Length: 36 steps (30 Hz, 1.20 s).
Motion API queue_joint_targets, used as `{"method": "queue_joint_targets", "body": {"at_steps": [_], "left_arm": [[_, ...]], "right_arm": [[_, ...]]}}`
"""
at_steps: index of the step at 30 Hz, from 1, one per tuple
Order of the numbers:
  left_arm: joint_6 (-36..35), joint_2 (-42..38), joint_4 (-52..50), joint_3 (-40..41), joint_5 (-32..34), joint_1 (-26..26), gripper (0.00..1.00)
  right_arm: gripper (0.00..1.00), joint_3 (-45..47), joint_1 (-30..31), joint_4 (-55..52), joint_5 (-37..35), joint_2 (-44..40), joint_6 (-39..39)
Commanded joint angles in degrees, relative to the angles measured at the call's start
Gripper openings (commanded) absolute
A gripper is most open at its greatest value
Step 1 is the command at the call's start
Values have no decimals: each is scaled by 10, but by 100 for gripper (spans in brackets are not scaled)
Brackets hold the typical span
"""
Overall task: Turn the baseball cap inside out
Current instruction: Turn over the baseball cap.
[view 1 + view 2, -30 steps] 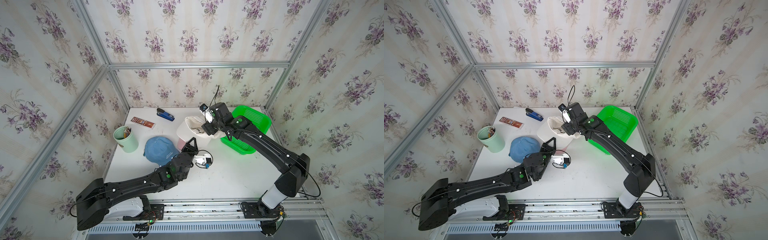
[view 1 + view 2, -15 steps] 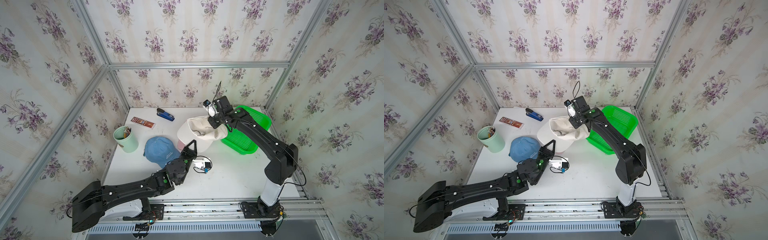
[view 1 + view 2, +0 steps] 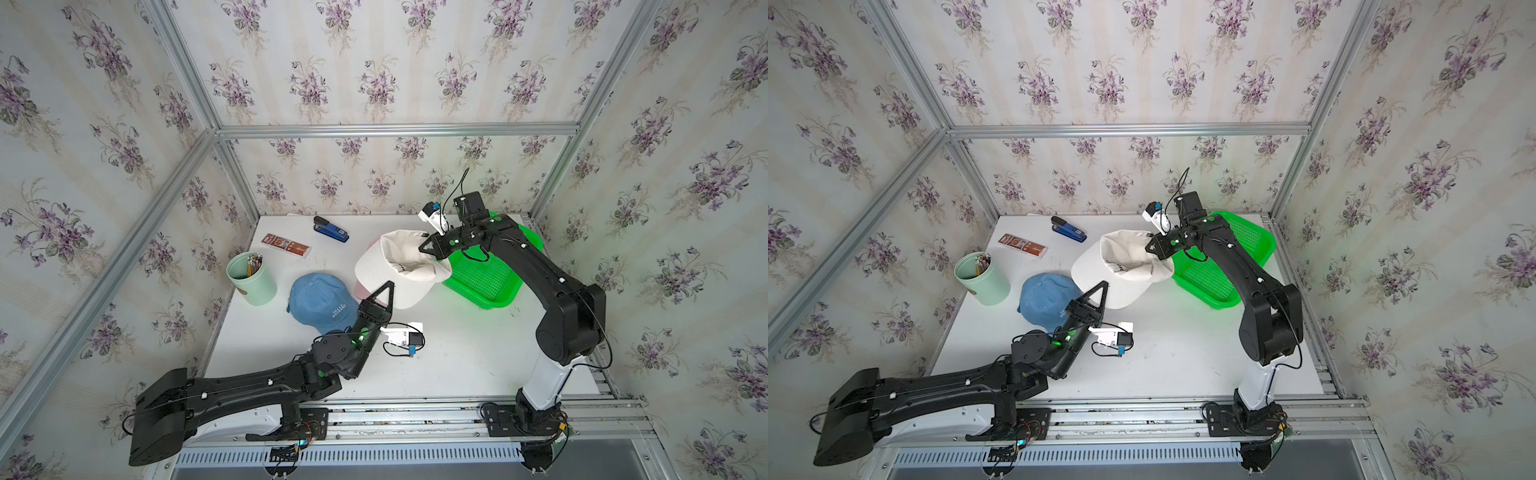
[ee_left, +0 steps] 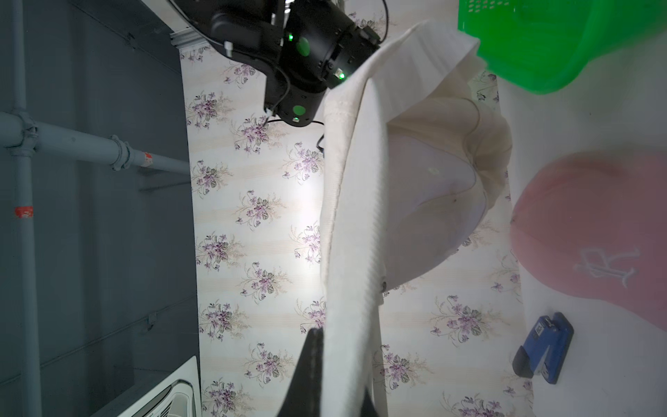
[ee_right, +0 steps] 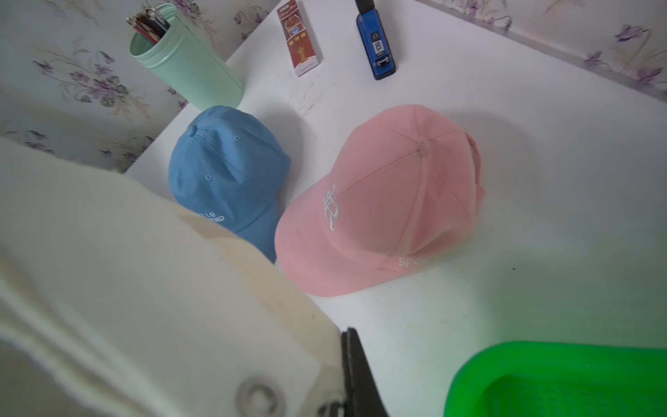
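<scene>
Top views: left hand and right hand pinch white cap above pink cap; blue cap, green basket alongside.

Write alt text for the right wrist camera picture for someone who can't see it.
A cream cap, pinched in black fingers, fills the foreground. Beyond it on the white table lie a pink cap and a blue cap, plus a mint pencil cup, stapler and green basket.
</scene>
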<state>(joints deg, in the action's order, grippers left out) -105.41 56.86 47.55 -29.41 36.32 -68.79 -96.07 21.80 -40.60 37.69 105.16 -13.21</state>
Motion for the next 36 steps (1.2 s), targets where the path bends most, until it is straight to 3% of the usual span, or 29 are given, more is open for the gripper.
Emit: {"method": "queue_joint_targets", "body": {"at_steps": [1,6,10,14,16,20,26,31,33,36], "left_arm": [[25,-24,26,-12,-7,-13,0],[134,-80,-57,-62,-5,-17,0],[151,-87,-49,-88,0,1,0],[173,-57,-43,-102,-4,35,0],[177,-27,-9,-108,-3,52,0],[167,38,71,-130,15,76,0],[242,39,10,-160,26,80,0],[293,30,-22,-188,52,89,0],[307,34,-23,-199,59,89,0],[358,27,-72,-211,52,81,0]], "right_arm": [[4,5,-7,-12,109,19,8],[6,30,-8,-7,148,25,10],[10,84,-8,38,164,0,38],[16,156,10,123,208,-42,86],[22,188,31,168,214,-66,112],[25,259,48,287,233,-117,194],[31,311,27,394,250,-202,269],[32,294,26,357,250,-222,248],[40,300,25,370,249,-228,258],[50,308,19,374,189,-252,261]]}}
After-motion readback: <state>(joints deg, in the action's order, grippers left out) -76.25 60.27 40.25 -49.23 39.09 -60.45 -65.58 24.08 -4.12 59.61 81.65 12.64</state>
